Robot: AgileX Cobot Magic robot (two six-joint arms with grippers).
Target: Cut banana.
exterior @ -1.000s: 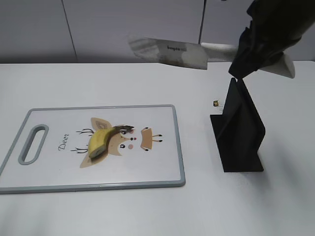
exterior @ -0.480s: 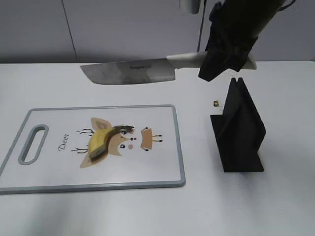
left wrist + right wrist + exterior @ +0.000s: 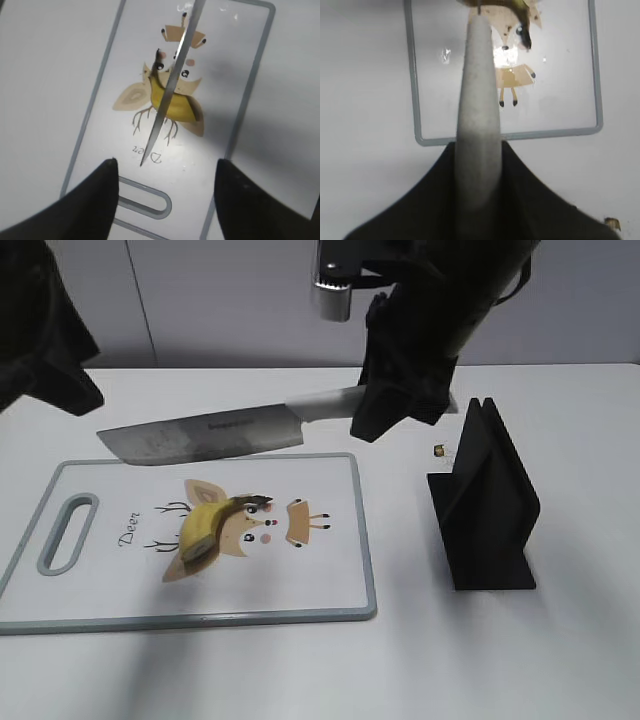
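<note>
Knife [image 3: 205, 435] travel was the main change: half a second before it hung high above the far edge of the cutting board [image 3: 330, 600], and it had since dropped and slid left, blade over the banana [image 3: 205, 528]. The right gripper [image 3: 477, 200] had its fingers clamped on the pale handle. The left gripper [image 3: 162, 172] had come in over the board with fingers wide apart, holding nothing. The banana lay on the deer print (uncut at this pass, I judged), and reaching for the far end of the blade probably came next.
</note>
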